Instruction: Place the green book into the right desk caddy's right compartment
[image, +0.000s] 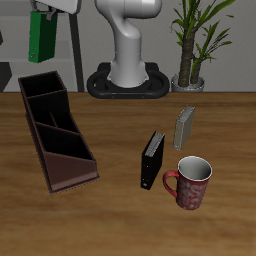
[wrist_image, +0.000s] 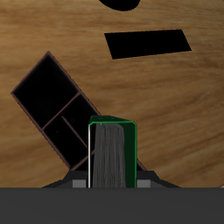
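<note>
My gripper (image: 45, 16) is shut on the green book (image: 42, 38) and holds it upright, high above the table, over the back end of the right desk caddy (image: 72, 170). The caddy is a long dark maroon-brown box with inner dividers. Its tall end is at the back and its low end is towards the table's front edge. In the wrist view the green book (wrist_image: 114, 156) hangs between my fingers, with pale page edges showing, and the caddy (wrist_image: 77, 94) lies below, beside the book. The caddy's compartments look empty.
A black book (image: 152, 160) and a grey book (image: 185, 127) stand upright near the table's middle. A red patterned mug (image: 190, 181) stands nearer the front edge. The robot base (image: 130, 80) and a potted plant (image: 192, 50) are at the back.
</note>
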